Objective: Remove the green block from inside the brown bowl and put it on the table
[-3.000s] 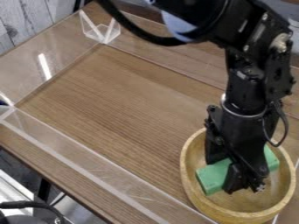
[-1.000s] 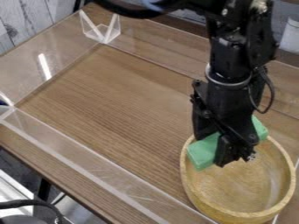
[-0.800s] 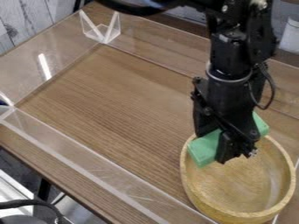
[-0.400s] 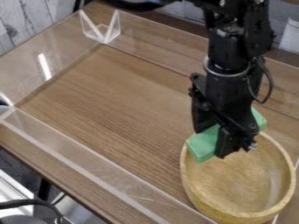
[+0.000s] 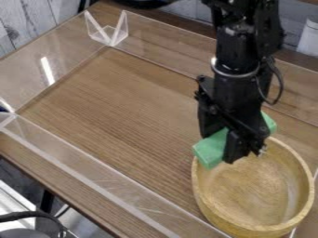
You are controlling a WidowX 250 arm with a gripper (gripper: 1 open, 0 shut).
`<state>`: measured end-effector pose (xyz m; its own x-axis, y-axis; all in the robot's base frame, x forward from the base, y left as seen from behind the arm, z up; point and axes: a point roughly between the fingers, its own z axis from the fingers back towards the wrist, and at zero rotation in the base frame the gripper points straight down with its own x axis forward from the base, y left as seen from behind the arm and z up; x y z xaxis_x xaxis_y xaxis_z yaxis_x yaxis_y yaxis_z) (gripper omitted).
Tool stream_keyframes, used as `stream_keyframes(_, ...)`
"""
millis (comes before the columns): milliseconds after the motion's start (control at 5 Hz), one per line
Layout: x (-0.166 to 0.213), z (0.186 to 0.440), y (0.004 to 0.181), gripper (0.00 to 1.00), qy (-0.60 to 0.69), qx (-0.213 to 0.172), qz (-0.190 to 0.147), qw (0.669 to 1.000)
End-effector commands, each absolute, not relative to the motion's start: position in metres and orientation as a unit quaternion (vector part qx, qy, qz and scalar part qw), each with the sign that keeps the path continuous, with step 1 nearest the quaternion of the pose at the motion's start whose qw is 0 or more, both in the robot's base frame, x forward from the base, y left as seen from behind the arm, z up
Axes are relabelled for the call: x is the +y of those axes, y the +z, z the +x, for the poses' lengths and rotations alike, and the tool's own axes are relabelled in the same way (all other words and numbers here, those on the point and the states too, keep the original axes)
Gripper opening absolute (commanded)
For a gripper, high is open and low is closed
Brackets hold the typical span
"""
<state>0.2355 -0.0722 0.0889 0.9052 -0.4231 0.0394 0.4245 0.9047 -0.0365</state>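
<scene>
So the gripper point(image 5: 239, 147) was pointing straight down and clamped tight on the block point(image 5: 218, 146), black fingers pinching it across the middle. The block was up in the air, green ends sticking out either side of the fingers, the left end lower and nearer the camera, the right end poking out behind. It hung over the bowl's point(image 5: 255, 218) far-left rim, clear of the wood, so partly over the bowl and partly over the bench point(image 5: 118, 107). The bowl sat at the bench's front right corner, nothing in it that I could see, just the grain on the inside. The arm point(image 5: 248, 37) came down from the top of the shot with a cable looping off it. Clear acrylic walls point(image 5: 74, 153) ran round the bench.
</scene>
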Motion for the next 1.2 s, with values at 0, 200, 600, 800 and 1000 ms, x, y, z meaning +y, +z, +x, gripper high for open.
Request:
stream_keyframes(0, -0.058, 0.25, 0.107, 0.0, -0.195, -0.046, -0.017, 0.979)
stream_keyframes(200, -0.026, 0.254, 0.106, 0.0, -0.139, -0.049, -0.011, 0.989)
stream_keyframes(600, 0.044, 0.254, 0.094, 0.0, -0.069, -0.043, 0.001, 0.997)
stream_keyframes(800, 0.065, 0.252, 0.082, 0.0, -0.062, -0.038, 0.004, 0.997)
stream_keyframes(1000, 0.06, 0.249, 0.073, 0.0, -0.059, -0.027, 0.0, 0.998)
